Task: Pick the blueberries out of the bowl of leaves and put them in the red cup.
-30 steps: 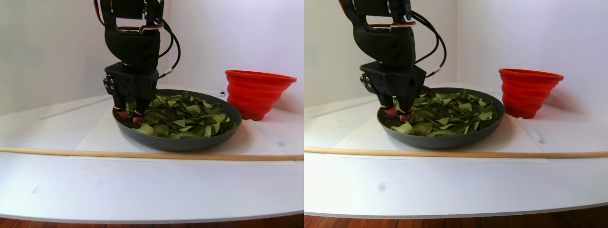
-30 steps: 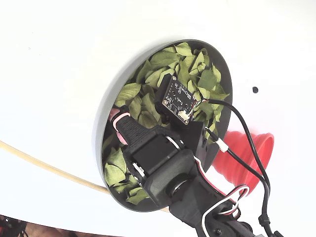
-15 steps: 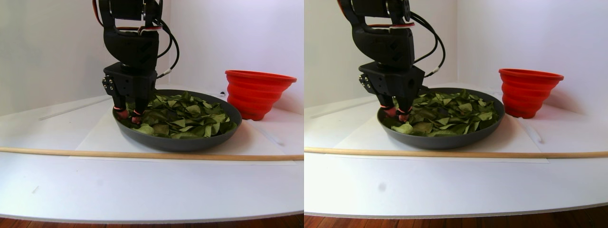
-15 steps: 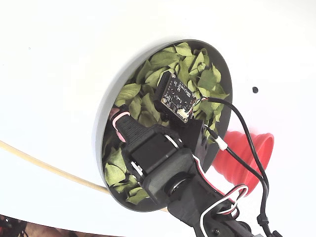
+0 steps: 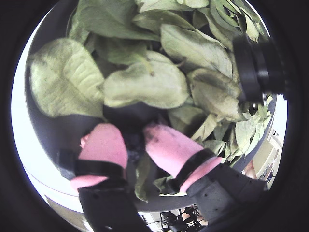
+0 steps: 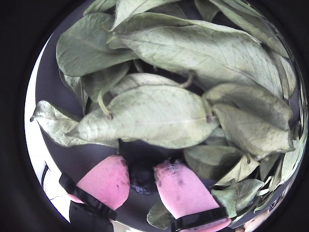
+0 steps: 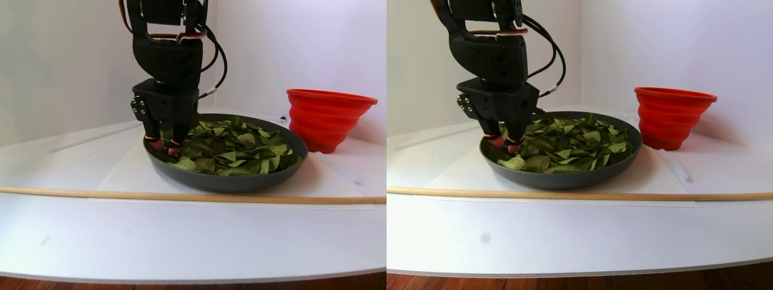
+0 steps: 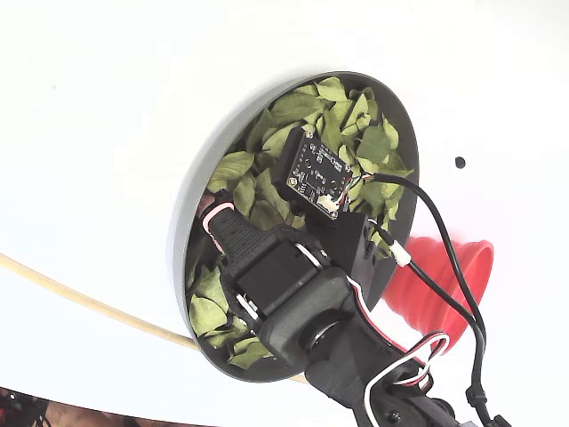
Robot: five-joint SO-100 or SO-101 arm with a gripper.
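The dark grey bowl (image 7: 229, 181) holds a heap of green leaves (image 7: 235, 148). My gripper (image 7: 164, 147) reaches down into the bowl's left side in the stereo pair view. In both wrist views its pink fingertips (image 6: 108, 181) rest on bare bowl floor at the edge of the leaves. A dark blueberry (image 6: 141, 180) sits pinched between them, and the gripper (image 6: 141, 182) is shut on it. In a wrist view the same blueberry (image 5: 135, 151) shows as a dark spot between the pads. The red cup (image 7: 326, 121) stands to the right of the bowl, apart from it. No other blueberries show.
A thin wooden stick (image 7: 181, 196) lies across the table in front of the bowl. In the fixed view the arm covers much of the bowl (image 8: 191, 191), and the red cup (image 8: 453, 285) pokes out beyond its cables. A flat black dot (image 8: 459, 163) marks the table.
The wrist has shifted only slightly. The fingertips stay down at the same spot in the bowl's left side.
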